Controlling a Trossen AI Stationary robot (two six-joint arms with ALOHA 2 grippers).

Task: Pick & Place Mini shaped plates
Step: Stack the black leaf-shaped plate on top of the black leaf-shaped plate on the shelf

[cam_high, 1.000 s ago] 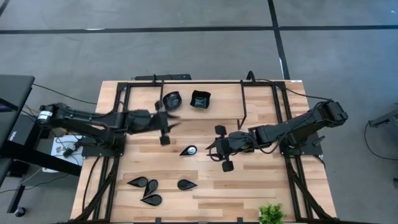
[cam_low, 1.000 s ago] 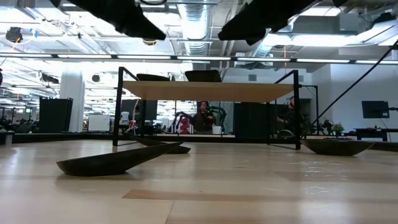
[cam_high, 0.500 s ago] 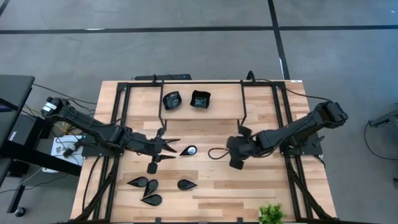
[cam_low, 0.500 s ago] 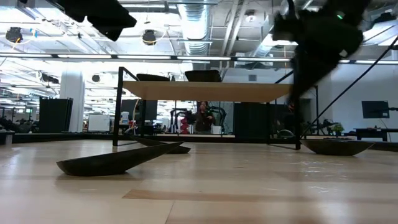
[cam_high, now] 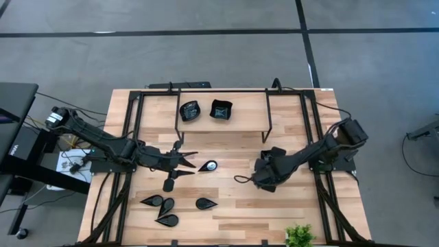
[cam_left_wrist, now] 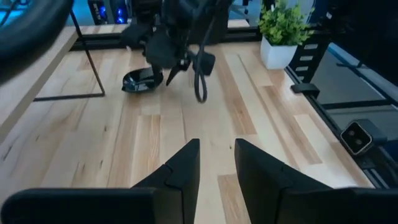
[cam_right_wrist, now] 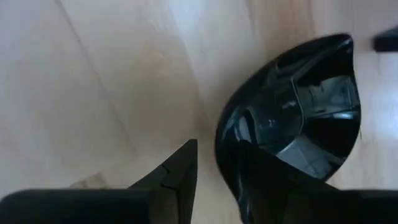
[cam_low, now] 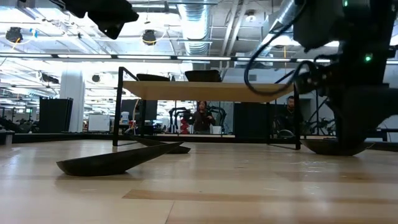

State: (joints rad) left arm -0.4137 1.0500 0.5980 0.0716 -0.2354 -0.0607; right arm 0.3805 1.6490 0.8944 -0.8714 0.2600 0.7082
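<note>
A small green plant in a white pot stands at the edge of the wooden table. A black metal frame with a shelf spans the table's far side. People sit in the room beyond.

high view overhead; low view table-level; wrist views close, past fingers.

Both arms are matte black with jointed links, trailing black cables, and what seems a green indicator light.
</note>
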